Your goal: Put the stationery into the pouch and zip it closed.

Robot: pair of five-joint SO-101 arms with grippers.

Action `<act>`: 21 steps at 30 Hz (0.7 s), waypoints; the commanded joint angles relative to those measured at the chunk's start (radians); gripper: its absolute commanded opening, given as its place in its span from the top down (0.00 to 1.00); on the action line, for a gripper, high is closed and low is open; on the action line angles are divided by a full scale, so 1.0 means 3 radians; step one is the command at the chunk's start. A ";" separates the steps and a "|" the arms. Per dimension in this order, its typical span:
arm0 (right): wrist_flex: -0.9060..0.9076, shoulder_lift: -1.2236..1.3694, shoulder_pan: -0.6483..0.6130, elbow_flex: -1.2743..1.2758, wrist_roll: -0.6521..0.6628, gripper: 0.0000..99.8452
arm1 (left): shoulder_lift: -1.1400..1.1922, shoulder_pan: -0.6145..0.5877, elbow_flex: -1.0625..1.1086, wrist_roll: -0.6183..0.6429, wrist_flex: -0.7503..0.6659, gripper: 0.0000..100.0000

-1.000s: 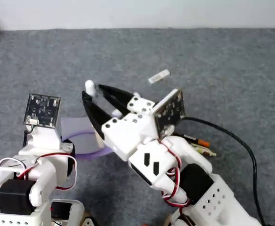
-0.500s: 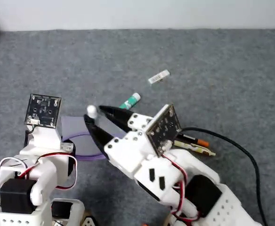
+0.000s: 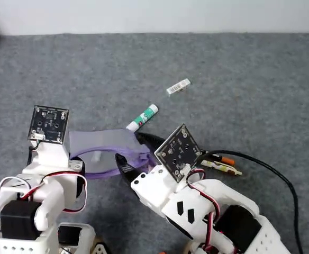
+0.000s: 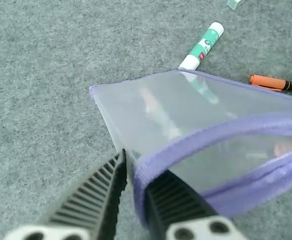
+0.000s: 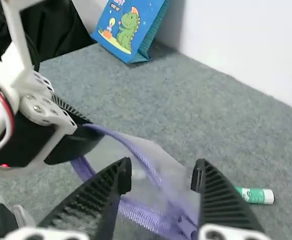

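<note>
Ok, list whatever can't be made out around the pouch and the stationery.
- Left wrist view: what is inside the pouch; its translucent wall blurs the pale shapes.
- High view: how many pens there are; the right arm covers their ends.
- High view: what the small white item is; too small.
- Right wrist view: whether the right gripper, astride the pouch's rim, touches it; the angle hides contact.

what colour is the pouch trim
Purple trim on a clear pouch; best in left wrist view.

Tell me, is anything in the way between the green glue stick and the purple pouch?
Nothing loose: the glue stick lies on bare carpet right beside the pouch. The right gripper hovers open astride the pouch's purple rim, which the left gripper pinches.
</note>
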 commanded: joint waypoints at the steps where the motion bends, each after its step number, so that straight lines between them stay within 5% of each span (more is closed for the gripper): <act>1: 0.0166 -0.0008 0.0192 -0.0159 0.0005 0.87 | 0.0015 -0.0010 -0.0003 0.0036 -0.0066 0.99; 14: 0.1460 0.1542 0.1547 -0.0977 -0.0251 0.87 | 0.0010 -0.0010 -0.0003 0.0036 -0.0066 0.99; 21: 0.1649 0.2734 0.2023 -0.1299 0.0527 0.87 | 0.0010 -0.0010 -0.0003 0.0036 -0.0066 0.99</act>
